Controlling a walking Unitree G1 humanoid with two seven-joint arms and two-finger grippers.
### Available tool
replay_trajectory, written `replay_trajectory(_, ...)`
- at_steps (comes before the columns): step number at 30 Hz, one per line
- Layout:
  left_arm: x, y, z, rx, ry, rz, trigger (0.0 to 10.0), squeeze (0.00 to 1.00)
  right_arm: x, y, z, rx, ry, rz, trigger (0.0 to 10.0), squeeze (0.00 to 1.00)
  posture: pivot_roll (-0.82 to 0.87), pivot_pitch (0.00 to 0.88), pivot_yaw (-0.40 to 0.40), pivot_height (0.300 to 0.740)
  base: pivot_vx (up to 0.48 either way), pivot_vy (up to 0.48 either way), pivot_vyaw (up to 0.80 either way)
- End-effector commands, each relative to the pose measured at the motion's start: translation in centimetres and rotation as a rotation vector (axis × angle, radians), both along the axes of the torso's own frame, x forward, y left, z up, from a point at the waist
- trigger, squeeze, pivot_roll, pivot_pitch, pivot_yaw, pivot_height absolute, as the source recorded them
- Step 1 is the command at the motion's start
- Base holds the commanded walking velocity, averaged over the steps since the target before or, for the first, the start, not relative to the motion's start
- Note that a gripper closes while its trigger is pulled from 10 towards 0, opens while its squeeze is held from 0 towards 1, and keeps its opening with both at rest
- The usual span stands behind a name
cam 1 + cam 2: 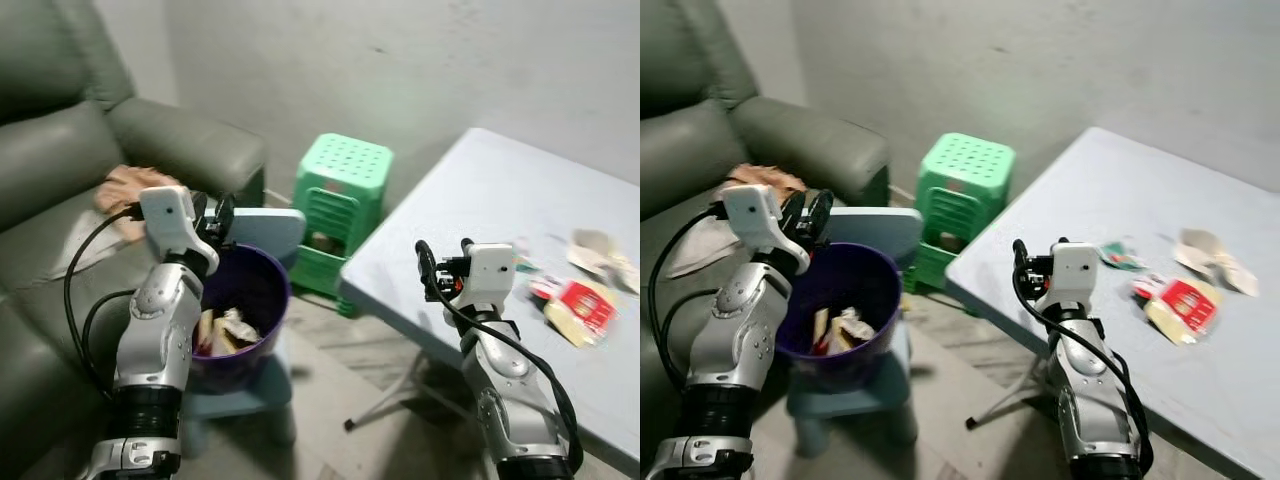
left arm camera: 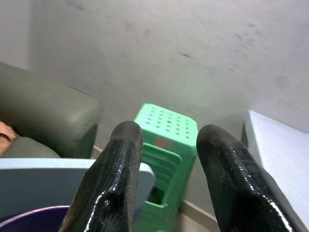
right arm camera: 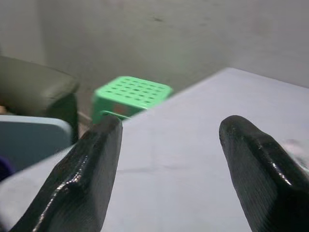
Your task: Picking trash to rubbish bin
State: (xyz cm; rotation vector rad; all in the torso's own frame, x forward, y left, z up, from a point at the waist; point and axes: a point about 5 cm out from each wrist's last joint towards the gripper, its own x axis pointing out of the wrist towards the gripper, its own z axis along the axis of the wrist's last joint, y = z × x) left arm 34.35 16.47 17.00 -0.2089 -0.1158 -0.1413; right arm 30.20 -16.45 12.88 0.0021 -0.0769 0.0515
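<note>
A purple rubbish bin (image 1: 262,290) stands on a low blue stool beside the sofa, with wrappers lying inside it. My left gripper (image 1: 216,218) hovers over the bin's far-left rim, open, with nothing between its fingers (image 2: 120,164). On the pale blue table (image 1: 480,190) lie a red packet (image 1: 580,303) on a yellowish wrapper, a small green wrapper (image 1: 524,264) and crumpled beige paper (image 1: 600,252). My right gripper (image 1: 443,258) is open and empty above the table's near-left part, a short way left of that trash.
A green plastic stool (image 1: 342,200) stands against the wall between bin and table. The grey sofa (image 1: 60,170), with a pink cloth (image 1: 125,186) on its seat, lies to the left. A light-blue panel (image 1: 272,230) rises behind the bin. Metal table legs (image 1: 385,400) cross the floor.
</note>
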Motion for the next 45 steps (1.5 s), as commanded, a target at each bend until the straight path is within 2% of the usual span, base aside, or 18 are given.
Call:
replay_trajectory(1, 0.13, -0.01, 0.09, 0.004, 0.007, 0.006, 10.0, 0.00, -0.06, -0.21, 0.39, -0.001, -0.011, -0.008, 10.0, 0.00, -0.06, 0.000, -0.080, 0.740, 0.000, 0.000, -0.71)
replay_trajectory(9, 0.05, 0.01, 0.01, 0.000, 0.011, 0.008, 10.0, 0.00, -0.10, -0.25, 0.39, -0.004, -0.007, -0.006, 10.0, 0.00, -0.06, 0.000, -0.086, 0.740, 0.000, 0.000, -0.71)
replay_trajectory(15, -0.11, -0.06, 0.11, 0.043, -0.003, -0.016, 10.0, 0.00, -0.15, -0.23, 0.36, -0.005, -0.005, -0.004, 10.0, 0.00, -0.06, 0.000, -0.087, 0.740, 0.000, 0.000, -0.71)
replay_trajectory(24, -0.15, -0.04, -0.11, 0.036, 0.011, -0.018, 10.0, 0.00, -0.22, -0.15, 0.36, -0.004, -0.003, -0.001, 10.0, 0.00, -0.06, 0.000, -0.087, 0.740, 0.000, -0.405, -0.70)
replay_trajectory(27, -0.04, -0.07, -0.42, 0.002, 0.036, -0.001, 10.0, 0.00, -0.26, -0.18, 0.33, -0.005, 0.000, 0.000, 10.0, 0.00, -0.06, 0.000, -0.090, 0.740, 0.000, 0.000, -0.70)
replay_trajectory(43, -0.19, -0.13, -0.48, 0.000, 0.059, 0.005, 10.0, 0.00, -0.41, -0.14, 0.26, -0.005, 0.009, -0.003, 10.0, 0.00, -0.06, 0.000, -0.092, 0.740, 0.000, 0.000, -0.69)
replay_trajectory(45, -0.19, -0.12, -0.53, 0.000, 0.066, 0.002, 10.0, 0.00, -0.41, -0.19, 0.24, 0.034, 0.011, -0.018, 10.0, 0.00, -0.06, 0.001, -0.092, 0.740, 0.000, 0.000, 0.00)
